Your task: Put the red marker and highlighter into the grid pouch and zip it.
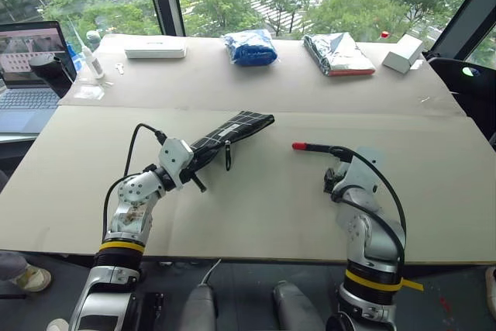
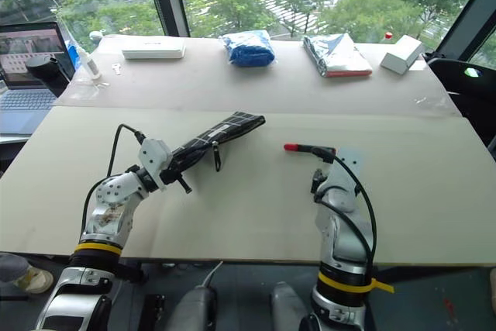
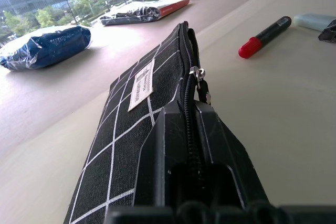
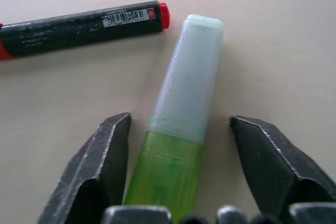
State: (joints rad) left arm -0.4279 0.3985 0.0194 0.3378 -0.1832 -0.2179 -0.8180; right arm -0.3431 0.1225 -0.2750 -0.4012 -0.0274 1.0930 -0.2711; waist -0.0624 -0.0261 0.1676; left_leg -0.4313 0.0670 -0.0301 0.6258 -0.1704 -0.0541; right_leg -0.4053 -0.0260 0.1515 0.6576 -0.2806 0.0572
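On the cardboard-covered table (image 1: 256,215), taking the grid pouch (image 1: 232,132) as landmark: the left gripper (image 3: 191,129) is clamped on the pouch's near end along the zipper line, holding it raised at a slant. The zipper pull (image 3: 198,74) sits partway along; whether the mouth is open enough, and whether anything is inside, cannot be told. To the pouch's right, well apart, the red marker (image 1: 318,147) lies flat on the table. Just beside the marker's butt end lies the highlighter (image 4: 181,114), green cap toward the right gripper (image 4: 178,177), whose fingers stand partly spread on either side of the cap, apparently not yet touching it. Judgement: the step in hand is grasping the highlighter; the fingers should close squarely on the cap, centred, without nudging the marker, then carry it leftward to the pouch mouth.
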